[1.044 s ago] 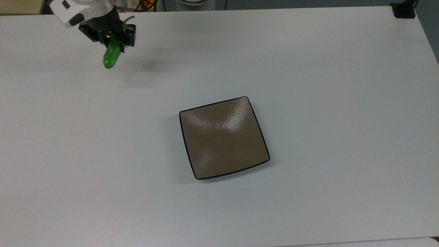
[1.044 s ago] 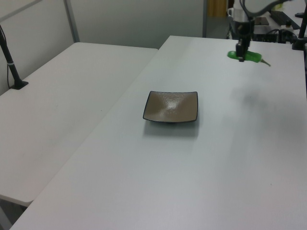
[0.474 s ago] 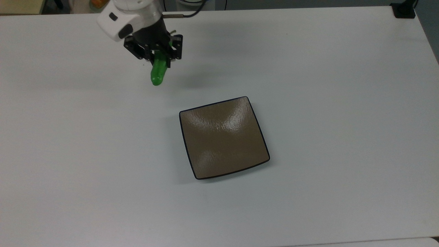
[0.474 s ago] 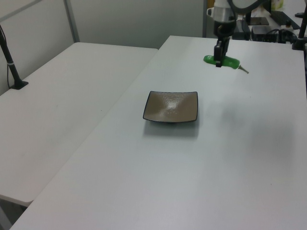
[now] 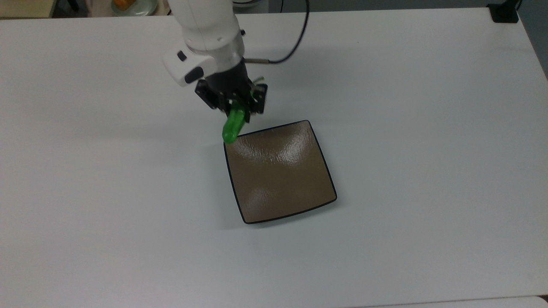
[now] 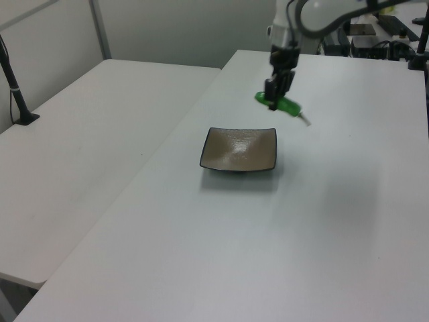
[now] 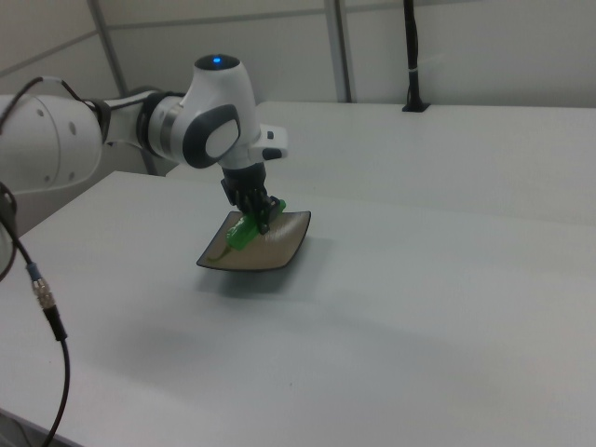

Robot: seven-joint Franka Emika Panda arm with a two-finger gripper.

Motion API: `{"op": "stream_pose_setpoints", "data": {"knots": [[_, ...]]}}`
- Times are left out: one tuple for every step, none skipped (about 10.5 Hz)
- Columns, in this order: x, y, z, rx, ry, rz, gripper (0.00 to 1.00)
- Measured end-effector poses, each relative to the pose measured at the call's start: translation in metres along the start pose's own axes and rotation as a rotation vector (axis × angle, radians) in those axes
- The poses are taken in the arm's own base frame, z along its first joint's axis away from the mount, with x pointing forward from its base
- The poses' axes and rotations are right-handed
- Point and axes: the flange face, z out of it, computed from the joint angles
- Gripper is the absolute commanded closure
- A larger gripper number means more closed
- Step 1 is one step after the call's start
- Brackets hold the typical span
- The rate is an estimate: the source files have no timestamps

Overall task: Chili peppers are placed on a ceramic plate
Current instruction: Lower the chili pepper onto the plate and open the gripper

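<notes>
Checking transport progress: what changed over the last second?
The gripper, shut on the pepper throughout, carried it from the top view's upper left toward the plate; its tip now overlaps the plate's upper-left corner. The plate has not moved.

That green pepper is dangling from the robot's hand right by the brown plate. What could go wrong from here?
If the hand let go now, the pepper would probably miss: in the top view its tip sits just over one corner of the plate, with the rest off it. The plate's glossy surface and upturned corners might also let the pepper slide or roll. And it is held high above the table in the left view, so it could bounce.
</notes>
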Motion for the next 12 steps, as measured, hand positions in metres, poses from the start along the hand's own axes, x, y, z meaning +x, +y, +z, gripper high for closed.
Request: {"op": "stream_pose_setpoints", "data": {"knots": [[0.006,-0.01,0.014,0.008,0.04,0.048,1.0],[0.011,-0.019,0.027,0.019,0.081,0.093,1.0],[0.015,-0.025,0.039,0.031,0.119,0.136,1.0],[0.019,-0.029,0.051,0.04,0.152,0.174,1.0],[0.022,-0.033,0.062,0.048,0.178,0.205,1.0],[0.024,-0.038,0.074,0.06,0.201,0.231,1.0],[0.024,-0.045,0.083,0.075,0.222,0.25,1.0],[0.024,-0.052,0.092,0.087,0.234,0.258,0.98],[0.023,-0.057,0.098,0.092,0.237,0.259,0.87],[0.023,-0.059,0.102,0.095,0.242,0.262,0.4],[0.023,-0.059,0.105,0.095,0.245,0.263,0.17],[0.024,-0.059,0.107,0.095,0.246,0.265,0.0]]}}
